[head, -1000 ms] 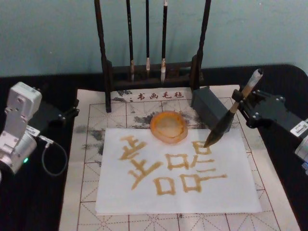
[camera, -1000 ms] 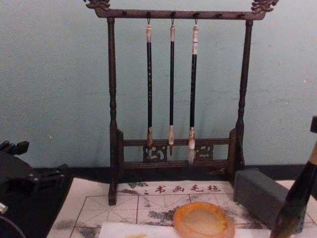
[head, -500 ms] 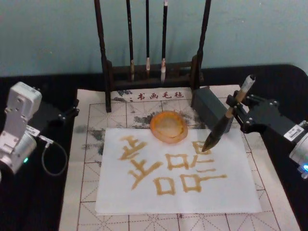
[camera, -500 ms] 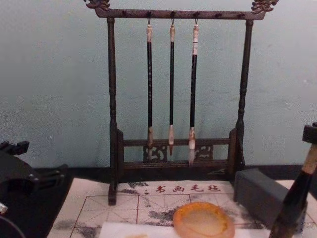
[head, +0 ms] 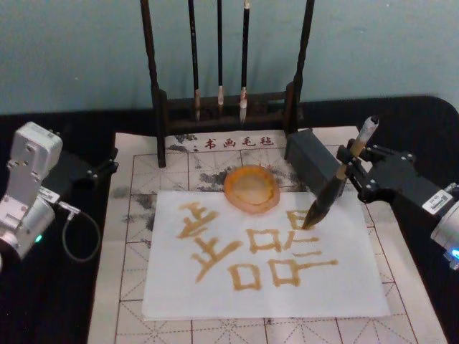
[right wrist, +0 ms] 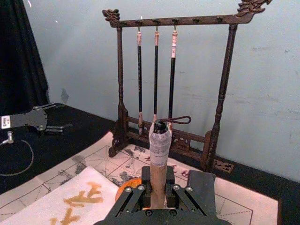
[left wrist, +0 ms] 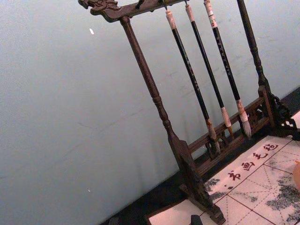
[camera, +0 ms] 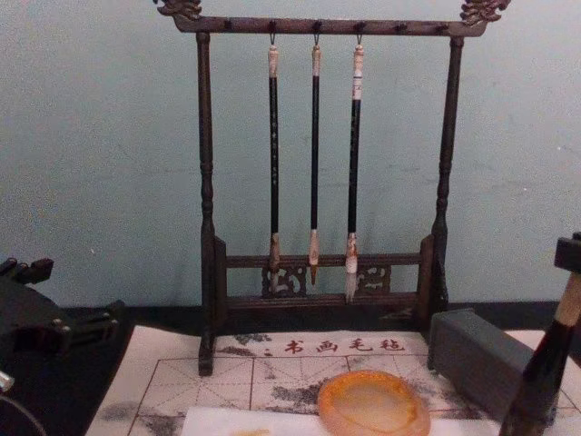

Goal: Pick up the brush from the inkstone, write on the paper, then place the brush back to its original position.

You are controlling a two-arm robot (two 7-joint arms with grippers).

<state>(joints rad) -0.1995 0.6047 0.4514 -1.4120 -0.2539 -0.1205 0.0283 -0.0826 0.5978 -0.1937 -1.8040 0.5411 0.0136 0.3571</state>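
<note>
Nearest the robot lies the paper, a white sheet already carrying several broad ochre characters, spread on a beige grid-lined felt mat over a black tabletop. At the sheet's far right corner the right gripper is clamped on the tan shaft of the brush, the jaws closed against the wood just above its black lower section. The brush leans: its pale cap is high and out toward the robot's right, and its bristle tip points down and leftward, meeting or just clearing the uppermost right-hand character; contact cannot be told for sure. The writing looks close to finished, so the return is probably what comes next, and that turns on one relation: the inkstone, an amber dish overlapping the paper's far edge, lies to the left of the tip and slightly farther away, near but apart from it. The tilted long axis aims down onto the paper, on the near side of the dish, but a lift and a short carry to the left should do, keeping clear of the grey block just beyond the brush. The left gripper is parked well apart at the mat's left edge. Farther back stands a dark wooden brush rack with three thin brushes hanging, against a plain teal wall.
</note>
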